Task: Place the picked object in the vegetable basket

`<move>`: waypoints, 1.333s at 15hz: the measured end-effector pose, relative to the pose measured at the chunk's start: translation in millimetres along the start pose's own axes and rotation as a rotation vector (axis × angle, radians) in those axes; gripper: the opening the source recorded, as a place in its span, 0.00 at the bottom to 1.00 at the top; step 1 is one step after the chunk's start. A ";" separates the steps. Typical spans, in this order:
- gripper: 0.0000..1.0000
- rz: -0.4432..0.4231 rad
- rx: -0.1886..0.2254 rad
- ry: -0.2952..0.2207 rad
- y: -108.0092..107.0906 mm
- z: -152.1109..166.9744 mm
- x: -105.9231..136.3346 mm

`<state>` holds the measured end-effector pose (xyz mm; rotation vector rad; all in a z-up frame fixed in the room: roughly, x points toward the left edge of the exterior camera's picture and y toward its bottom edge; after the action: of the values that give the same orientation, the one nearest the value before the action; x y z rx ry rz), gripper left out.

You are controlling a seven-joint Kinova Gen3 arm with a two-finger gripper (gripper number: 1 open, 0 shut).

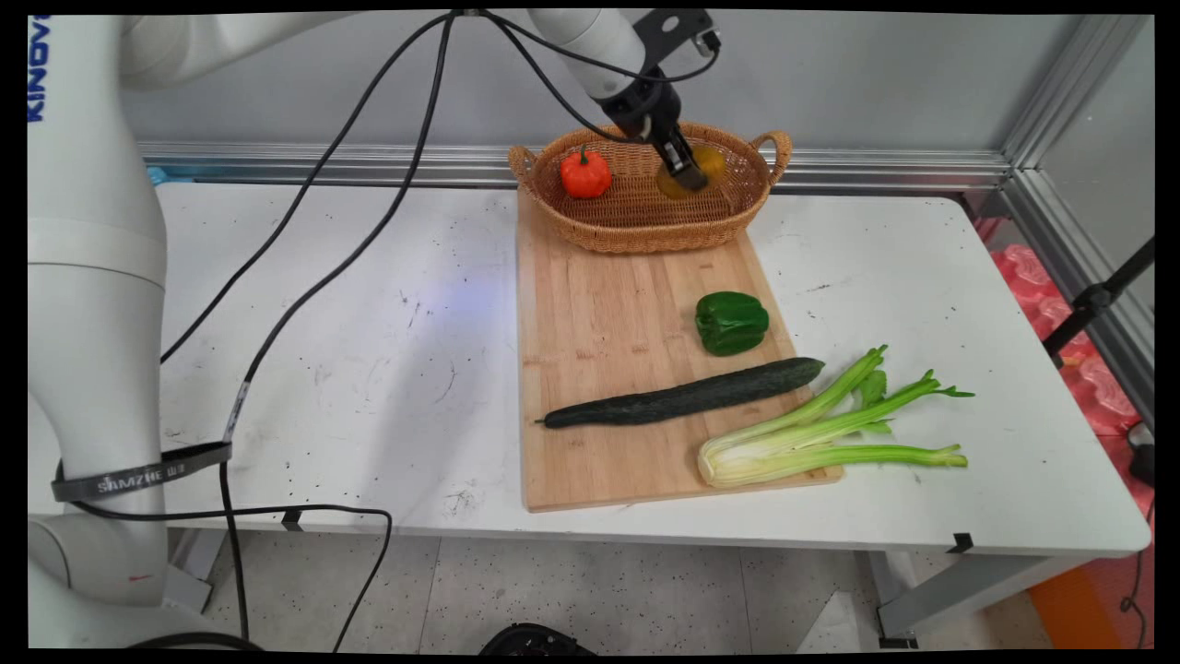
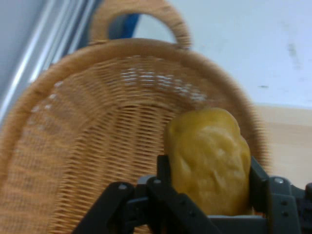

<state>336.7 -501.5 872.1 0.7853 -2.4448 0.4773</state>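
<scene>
One yellow pepper [image 2: 209,163], probably light, hollow and slick-skinned with some give, is best taken across its broad sides. Gripper [image 1: 684,173] jaws stand part-closed, clamped on either flank of it, inside the wicker basket [image 1: 645,231]; an orange pepper [image 1: 585,173] lies apart, beside it.

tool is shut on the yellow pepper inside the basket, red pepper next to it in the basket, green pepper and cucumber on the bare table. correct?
Not quite. The green pepper and cucumber lie on the wooden cutting board, not the bare table, as the main view shows. The rest holds: the tool is shut on the yellow pepper inside the basket, red pepper beside it.
</scene>
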 end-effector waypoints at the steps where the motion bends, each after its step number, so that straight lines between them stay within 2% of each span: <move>1: 0.00 0.003 0.018 0.001 -9.6 4.4 -1.4; 5: 0.00 0.020 0.079 0.005 -45.1 22.1 -9.0; 8: 0.00 0.026 0.108 0.005 -66.1 36.1 -16.5; 14: 0.00 0.033 0.118 -0.013 -87.1 59.6 -37.0; 19: 0.00 0.036 0.115 -0.022 -92.6 71.8 -48.2; 20: 1.00 0.035 0.113 -0.023 -93.3 73.6 -50.3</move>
<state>401.9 -586.2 799.8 0.7989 -2.4740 0.6281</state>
